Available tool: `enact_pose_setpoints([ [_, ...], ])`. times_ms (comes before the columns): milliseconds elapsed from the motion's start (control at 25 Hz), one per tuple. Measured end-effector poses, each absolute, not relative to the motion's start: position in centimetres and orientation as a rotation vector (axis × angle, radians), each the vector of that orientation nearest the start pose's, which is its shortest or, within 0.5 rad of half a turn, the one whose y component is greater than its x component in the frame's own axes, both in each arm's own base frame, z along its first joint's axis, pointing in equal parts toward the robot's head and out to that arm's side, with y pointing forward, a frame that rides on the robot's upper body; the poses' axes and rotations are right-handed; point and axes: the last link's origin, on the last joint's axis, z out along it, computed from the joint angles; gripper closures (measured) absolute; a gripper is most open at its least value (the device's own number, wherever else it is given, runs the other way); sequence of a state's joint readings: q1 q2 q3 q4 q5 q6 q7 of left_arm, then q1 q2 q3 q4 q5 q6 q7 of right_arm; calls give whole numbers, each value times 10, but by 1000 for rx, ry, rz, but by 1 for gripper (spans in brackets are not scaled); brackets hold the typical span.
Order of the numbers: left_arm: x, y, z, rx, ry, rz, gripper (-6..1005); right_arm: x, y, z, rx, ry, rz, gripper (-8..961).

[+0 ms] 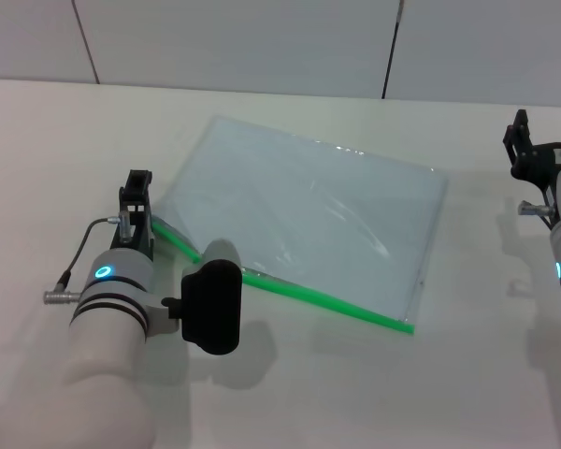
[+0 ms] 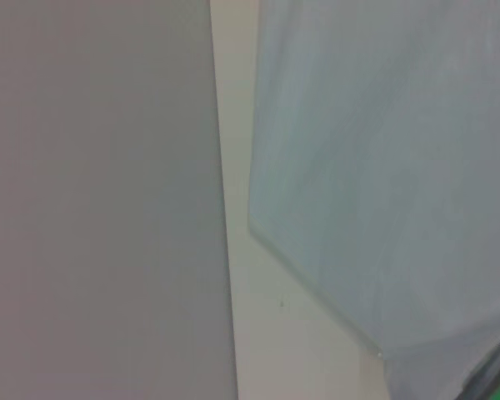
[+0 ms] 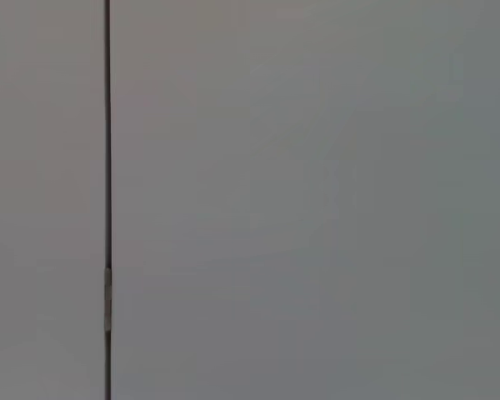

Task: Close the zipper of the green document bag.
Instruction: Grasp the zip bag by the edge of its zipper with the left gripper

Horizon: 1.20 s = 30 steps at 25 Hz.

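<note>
The left gripper (image 1: 137,201) sits low over the table (image 1: 56,168) at the left end of the zipper (image 1: 290,288), just beside the near-left corner of the green document bag (image 1: 309,215); its dark fingers point away from the robot, but whether they are parted or pinched, and whether they have hold of the slider, cannot be told; the arm behind it runs back toward the robot, white with a glowing blue ring and a black block on its side that covers a short stretch of the green strip.

From that corner the zipper runs as a bright green line along the bag's near long edge, slanting toward the right; the bag lies flat on the white table, turned at an angle, its pale blue-green sheet slightly rippled; the left wrist view shows one bare corner of the bag (image 2: 383,167) on the table and a sliver of green at the frame's edge.

The right gripper (image 1: 528,154) hangs at the far right, well apart from the bag; its wrist view shows only the grey wall (image 3: 317,200) with a dark seam.
</note>
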<state>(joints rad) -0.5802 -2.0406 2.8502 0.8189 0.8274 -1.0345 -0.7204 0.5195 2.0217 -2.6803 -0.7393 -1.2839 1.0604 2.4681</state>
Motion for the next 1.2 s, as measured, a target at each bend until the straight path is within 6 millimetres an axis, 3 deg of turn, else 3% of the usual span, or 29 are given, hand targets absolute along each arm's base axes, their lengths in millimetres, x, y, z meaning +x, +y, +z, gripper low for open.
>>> enact_pose_setpoints([
  [1200,-262,338,-103,-1804,569,850,326,249,354,-56,-1479,624,488,222],
])
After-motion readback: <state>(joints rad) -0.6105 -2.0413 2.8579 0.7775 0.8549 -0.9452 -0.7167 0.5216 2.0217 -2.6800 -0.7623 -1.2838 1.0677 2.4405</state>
